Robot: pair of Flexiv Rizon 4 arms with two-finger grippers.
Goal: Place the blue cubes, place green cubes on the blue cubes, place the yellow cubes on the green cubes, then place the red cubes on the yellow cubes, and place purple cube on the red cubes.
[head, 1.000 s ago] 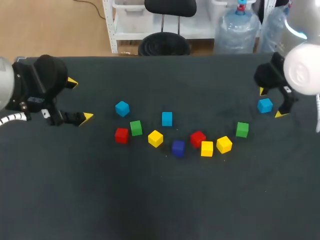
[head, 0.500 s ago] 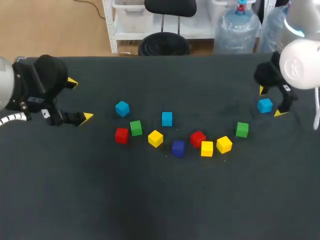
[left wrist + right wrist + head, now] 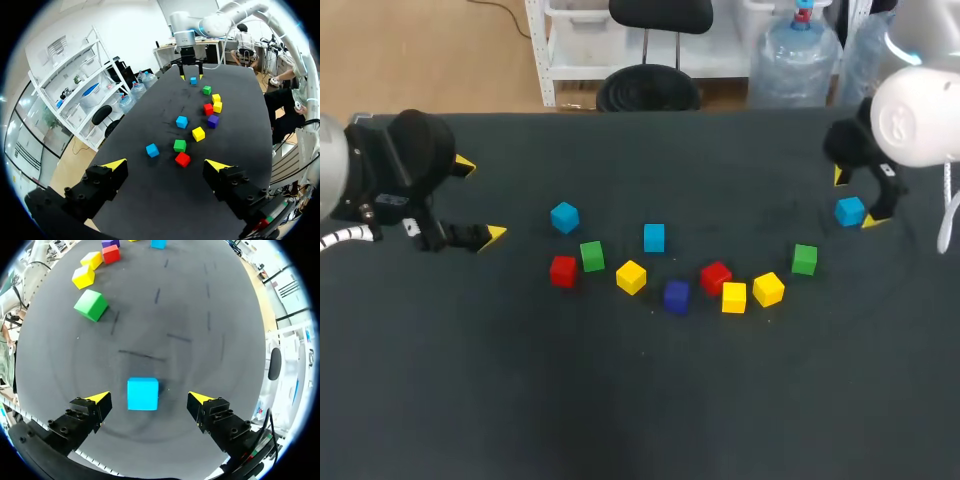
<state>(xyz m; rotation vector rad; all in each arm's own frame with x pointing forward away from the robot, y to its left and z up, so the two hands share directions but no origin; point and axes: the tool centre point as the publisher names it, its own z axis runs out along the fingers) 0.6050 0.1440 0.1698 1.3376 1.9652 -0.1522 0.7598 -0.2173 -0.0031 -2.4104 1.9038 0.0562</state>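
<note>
dark table, matte black top, cubes strewn in a shallow arc across its middle.

left arm sits high over the table's left side. right arm is over the far right corner.

left gripper: jaws spread wide, nothing between them, well apart from every cube.

right gripper: jaws spread, yellow tips either side of the right blue cube; the wrist view shows a gap on both sides, neither finger touching. that cube rests flat on the table, apart from the rest.

cubes, left to right along the arc:
- left blue cube, farther back than the others
- red cube just beside the left green cube
- left yellow cube
- middle blue cube, behind the arc
- purple cube
- second red cube, close against the middle yellow cube
- right yellow cube just beside that one
- right green cube, nearest the right gripper

all eleven lie singly on the table, none stacked.
</note>
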